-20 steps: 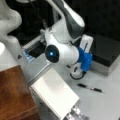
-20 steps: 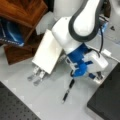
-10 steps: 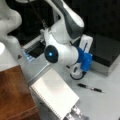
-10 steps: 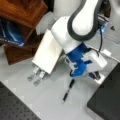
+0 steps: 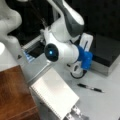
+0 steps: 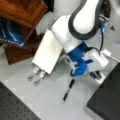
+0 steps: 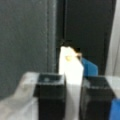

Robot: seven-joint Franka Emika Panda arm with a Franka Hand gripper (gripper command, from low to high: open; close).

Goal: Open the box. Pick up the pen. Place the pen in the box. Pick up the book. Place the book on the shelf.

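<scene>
Pale grey worktop [image 5: 105, 105] under me, dark backdrop behind.

My hand [image 7: 72, 100] is shut, away from the book: in the wrist view the two black fingers [image 7: 50, 97] are either side of something white, which stands up between them. In both front views the book [image 5: 53, 96] [image 6: 47, 51] is off the worktop, tilted, its spiral edge visible along the lower side in a front view. In a front view metal pieces [image 6: 36, 76] stick out past the book's lower end.

Pen [image 5: 90, 88] lies flat on the worktop, apart from the book, toward a front view's right. In a front view the pen [image 6: 68, 90] lies just below my blue wrist mount [image 6: 78, 66], not touching it.

Box [image 5: 105, 53]: black lid is down, silver side showing at the front edge, at a front view's right. Only a black corner of the box [image 6: 107, 100] shows at a front view's bottom right.

Shelf [image 5: 13, 95], reddish-brown wood, sits at a front view's bottom left, just beside the book. In a front view the shelf [image 6: 20, 12] is at top left, with a blue item [image 6: 10, 35] tucked under its top board; the book's upper end is near it.
</scene>
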